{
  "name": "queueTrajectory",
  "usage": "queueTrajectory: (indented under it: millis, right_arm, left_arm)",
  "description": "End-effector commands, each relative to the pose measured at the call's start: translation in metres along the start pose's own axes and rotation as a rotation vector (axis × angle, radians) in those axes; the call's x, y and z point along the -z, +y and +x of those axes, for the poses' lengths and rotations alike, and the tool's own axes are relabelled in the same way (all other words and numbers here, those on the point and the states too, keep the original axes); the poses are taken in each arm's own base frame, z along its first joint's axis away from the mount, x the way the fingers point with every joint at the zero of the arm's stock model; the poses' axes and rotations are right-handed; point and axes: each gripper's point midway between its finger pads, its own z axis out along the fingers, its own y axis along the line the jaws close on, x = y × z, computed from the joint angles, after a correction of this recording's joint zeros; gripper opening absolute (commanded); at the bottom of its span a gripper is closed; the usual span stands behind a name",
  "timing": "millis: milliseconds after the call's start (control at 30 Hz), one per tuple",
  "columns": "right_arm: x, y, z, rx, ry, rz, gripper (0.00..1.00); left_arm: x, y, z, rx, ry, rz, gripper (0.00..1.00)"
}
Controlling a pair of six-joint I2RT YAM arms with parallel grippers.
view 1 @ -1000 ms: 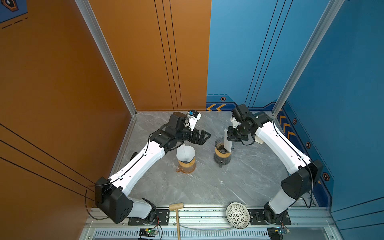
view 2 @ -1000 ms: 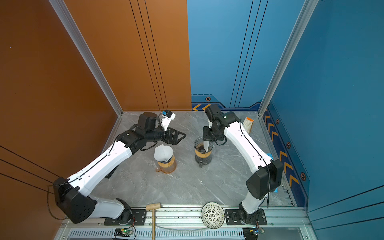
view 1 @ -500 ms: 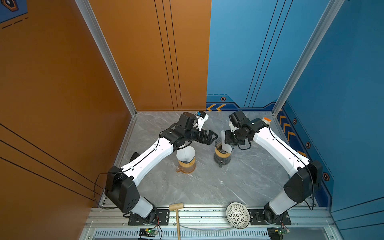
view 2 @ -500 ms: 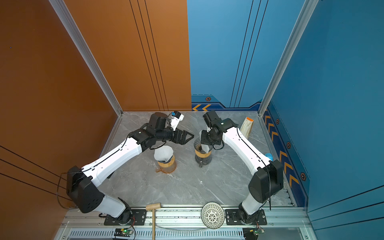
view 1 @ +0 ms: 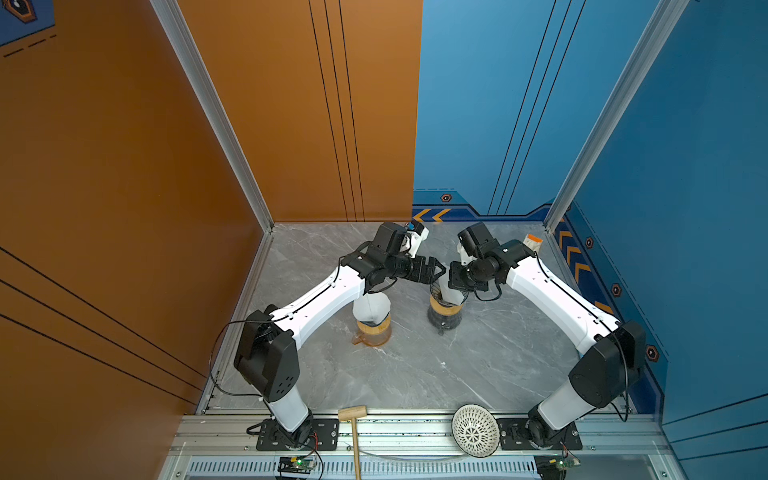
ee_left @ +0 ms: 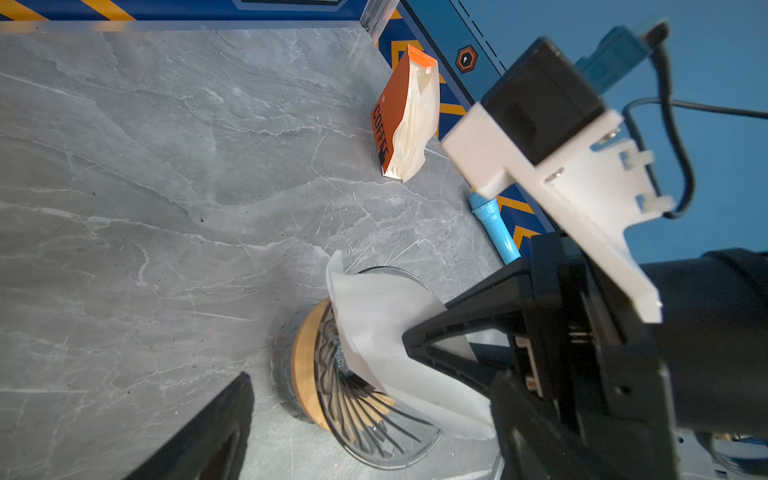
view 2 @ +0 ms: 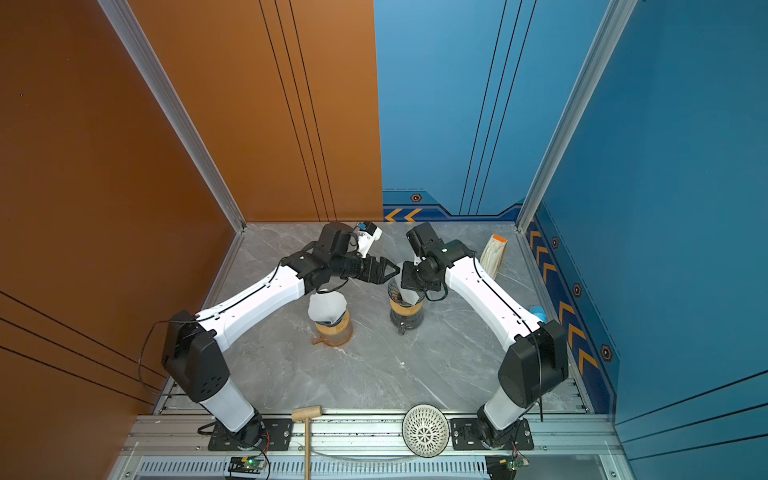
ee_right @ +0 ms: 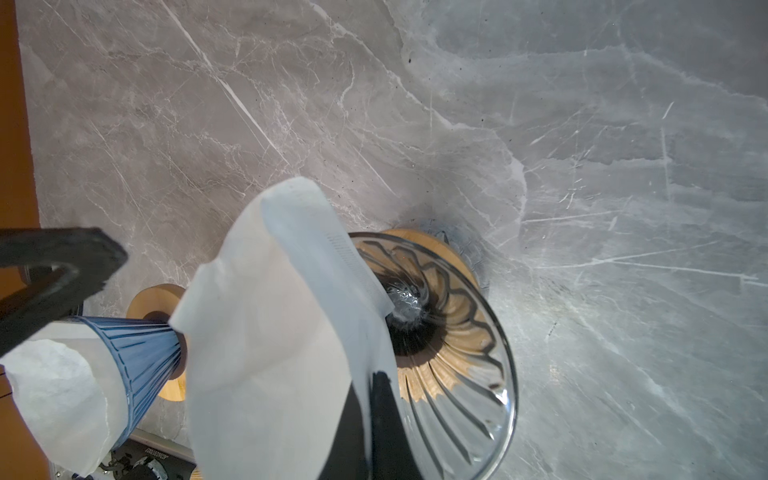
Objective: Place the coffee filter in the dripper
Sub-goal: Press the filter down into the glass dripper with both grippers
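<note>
Grey marble tabletop, orange wall left, blue wall right. Right gripper pinched tight on white coffee filter, tip down inside glass dripper, rest poking out over rim. Left gripper spread wide, just beside filter, can't tell if touching. Orange bag near blue wall, standing, says "COFFEE" down side.

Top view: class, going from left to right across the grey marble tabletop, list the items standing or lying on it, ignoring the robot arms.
Wooden-collared holder stuffed with white paper filters → clear glass dripper with a wooden collar → orange and white coffee bag → light blue cylindrical object.
</note>
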Motion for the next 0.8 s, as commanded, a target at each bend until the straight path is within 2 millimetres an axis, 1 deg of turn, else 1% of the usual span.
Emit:
queueTrajectory:
  millis: [0, 267, 400, 567, 700, 767]
  right_arm:
    - [0.005, 0.002, 0.000, -0.015, -0.012, -0.020, 0.00]
    - [0.004, 0.002, 0.002, -0.020, 0.001, -0.027, 0.00]
    - [0.002, -0.001, 0.003, -0.027, 0.006, -0.022, 0.00]
    - [0.004, -0.002, 0.002, -0.037, -0.003, -0.022, 0.00]
    - [0.006, -0.003, 0.002, -0.040, -0.010, -0.018, 0.00]
    - [0.008, -0.004, 0.003, -0.042, -0.015, -0.014, 0.03]
  left_arm:
    - [-0.007, -0.009, -0.002, 0.009, 0.008, 0.021, 0.87]
    - [-0.017, 0.008, 0.015, 0.036, 0.073, -0.054, 0.69]
    - [-0.023, 0.012, 0.022, 0.048, 0.098, -0.062, 0.66]
    - [-0.026, 0.016, 0.027, 0.043, 0.129, -0.075, 0.61]
    - [-0.026, 0.015, 0.033, 0.027, 0.156, -0.073, 0.60]
    - [-0.025, 0.016, 0.035, 0.021, 0.169, -0.076, 0.59]
